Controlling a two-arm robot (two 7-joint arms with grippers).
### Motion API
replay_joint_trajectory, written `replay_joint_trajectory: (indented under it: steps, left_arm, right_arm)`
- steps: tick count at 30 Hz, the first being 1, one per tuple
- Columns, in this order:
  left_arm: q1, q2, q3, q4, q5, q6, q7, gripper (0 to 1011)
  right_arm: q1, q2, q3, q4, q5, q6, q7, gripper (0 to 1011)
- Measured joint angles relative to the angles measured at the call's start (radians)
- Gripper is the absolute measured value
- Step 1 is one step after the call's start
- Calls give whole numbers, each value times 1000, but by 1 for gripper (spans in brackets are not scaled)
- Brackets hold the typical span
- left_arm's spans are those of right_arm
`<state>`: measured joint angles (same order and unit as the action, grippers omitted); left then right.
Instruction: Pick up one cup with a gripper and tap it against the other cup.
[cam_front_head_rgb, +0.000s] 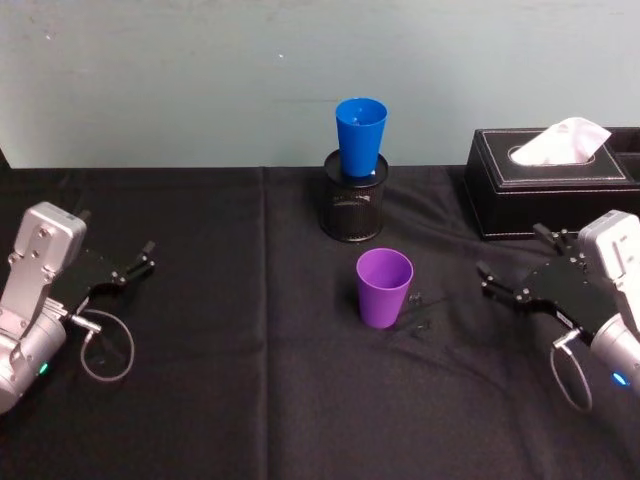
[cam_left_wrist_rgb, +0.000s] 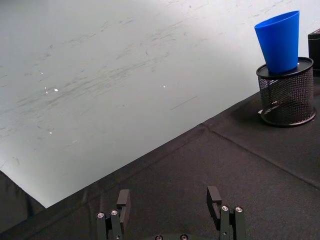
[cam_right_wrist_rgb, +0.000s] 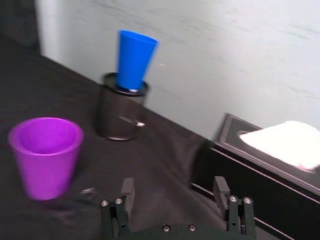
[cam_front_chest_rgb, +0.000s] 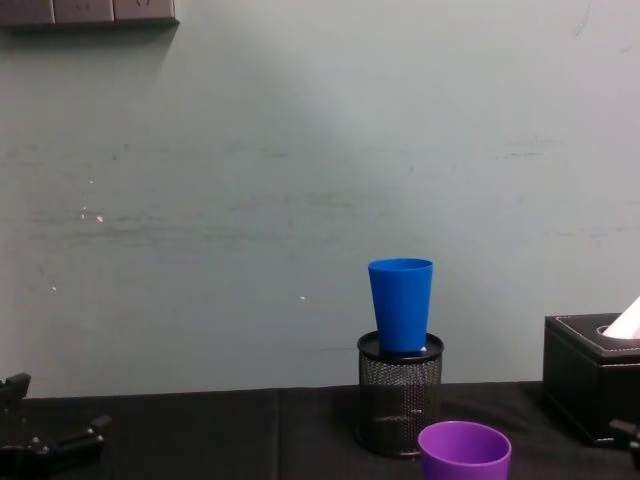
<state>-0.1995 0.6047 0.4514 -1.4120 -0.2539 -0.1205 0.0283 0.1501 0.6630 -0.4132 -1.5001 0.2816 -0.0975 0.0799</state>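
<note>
R gripper (cam_front_head_rgb: 510, 258) open, empty | purple cup (cam_front_head_rgb: 384, 287) upright, lies to its left, nearer R than L gripper (cam_front_head_rgb: 135, 262) (open, idle) | blue cup (cam_front_head_rgb: 360, 135) behind, on mesh holder (cam_front_head_rgb: 352, 215)

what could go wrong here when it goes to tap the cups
Blue cup only perches on the mesh holder, so a hard tap may topple it. Purple cup is smooth and tapered; the open right gripper, right of it, might squeeze it out. Left gripper sits idle far left.
</note>
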Motion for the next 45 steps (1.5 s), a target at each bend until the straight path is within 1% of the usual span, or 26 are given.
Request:
replay_joint_trajectory:
  steps: [1,3,4,5,6,7,8,9,10,14,17,22,26,32,38,39,45]
  left_arm:
    - [0,0,0,0,0,0,0,1000]
    - [0,0,0,0,0,0,0,1000]
    - [0,0,0,0,0,0,0,1000]
    - [0,0,0,0,0,0,0,1000]
    - [0,0,0,0,0,0,0,1000]
    - [0,0,0,0,0,0,0,1000]
    - [0,0,0,0,0,0,0,1000]
    - [0,0,0,0,0,0,0,1000]
    - [0,0,0,0,0,0,0,1000]
    - [0,0,0,0,0,0,0,1000]
    - [0,0,0,0,0,0,0,1000]
    - [0,0,0,0,0,0,0,1000]
    - [0,0,0,0,0,0,0,1000]
    - [0,0,0,0,0,0,0,1000]
    - [0,0,0,0,0,0,0,1000]
    - [0,0,0,0,0,0,0,1000]
    - [0,0,0,0,0,0,0,1000]
  right_arm:
    - [-5,13,3,-12,17,0,39,1003]
    - [-7,24,4,-21,33,0,80,1003]
    - [-8,34,4,-26,47,0,119,1003]
    - [-8,37,4,-28,52,0,131,1003]
    - [-8,43,2,-31,64,0,167,1003]
    - [-8,43,2,-31,64,0,167,1003]
    - [-6,47,0,-33,76,3,202,1003]
    - [-5,49,0,-33,82,4,219,1003]
    - [-4,51,-1,-35,97,7,249,1003]
    - [-2,51,0,-36,129,14,307,1003]
    - [0,43,3,-36,163,26,360,1003]
    - [5,26,7,-32,194,47,407,1003]
    - [12,13,1,-29,196,73,424,1003]
    - [32,-12,-19,-16,165,108,434,1003]
    - [70,-49,-36,30,131,134,444,1003]
    - [81,-60,-40,46,121,140,444,1003]
    - [115,-93,-45,90,101,155,447,1003]
